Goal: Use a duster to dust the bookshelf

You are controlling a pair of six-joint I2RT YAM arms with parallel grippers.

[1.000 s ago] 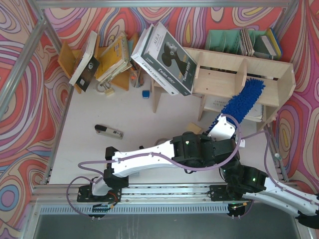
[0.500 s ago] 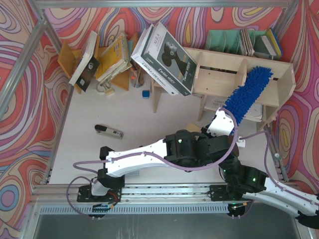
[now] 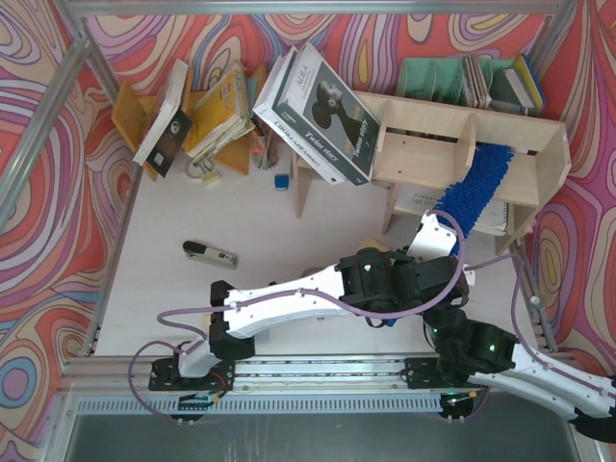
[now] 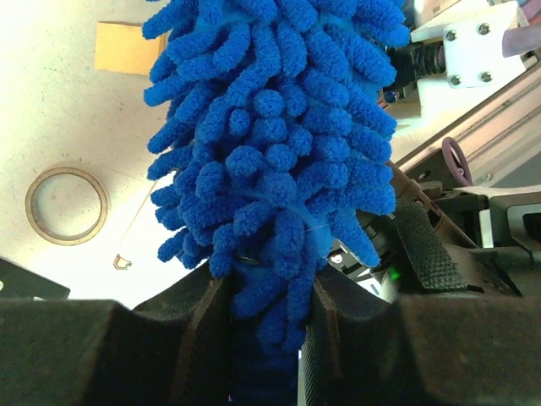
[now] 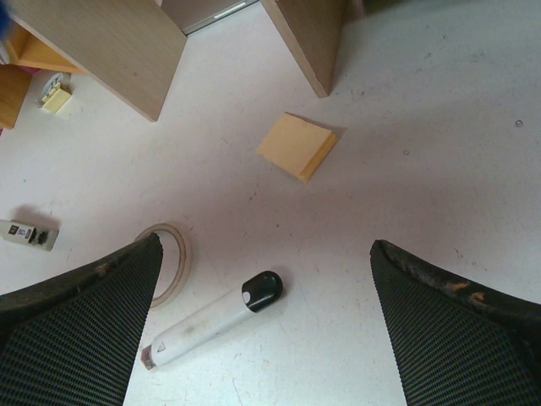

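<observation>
— Duster (image 3: 476, 188): where was it found?

— It was found clamped near its base between the jaws of the left arm (image 3: 289, 303). Its fluffy head was laid into the right-hand bay of the bookshelf (image 3: 433, 114), on the upper tier as far as could be told.

— What had been changed?

— Half a second earlier the head had been pushed deeper, toward the back of that bay. It was now drawn back toward the front edge. A wiping stroke was judged to be under way, and the other bays were judged still to be done.

— And the other side?

— The jaws of the right arm (image 3: 539, 371) were held wide apart with nothing between them. They were above the surface (image 5: 406, 101), where a marker pen (image 5: 211, 321) was seen lying.
</observation>
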